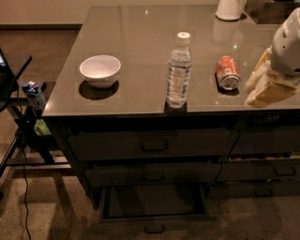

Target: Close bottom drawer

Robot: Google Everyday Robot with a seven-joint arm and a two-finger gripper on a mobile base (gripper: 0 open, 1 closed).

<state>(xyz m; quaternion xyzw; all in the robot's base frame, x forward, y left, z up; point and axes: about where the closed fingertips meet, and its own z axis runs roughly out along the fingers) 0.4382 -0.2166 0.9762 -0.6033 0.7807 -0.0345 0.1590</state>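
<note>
The bottom drawer point(153, 224) is the lowest of three wide dark drawers under the counter. It stands pulled out towards me, its empty inside showing, with a small dark pull at front centre. The two matching drawers above it, the top drawer point(152, 145) and the middle drawer point(152, 174), are pushed in. My gripper point(268, 88) is cream-coloured, under a white arm housing at the right edge. It hangs over the counter's front right part, well above and to the right of the open drawer.
On the counter top point(140, 33) stand a white bowl point(100, 69), a clear water bottle point(178, 70), a red can on its side point(227, 72) and a white vessel point(229, 8). Narrower drawers point(272, 171) are at the right. A black stand with a blue can point(33, 93) stands at the left.
</note>
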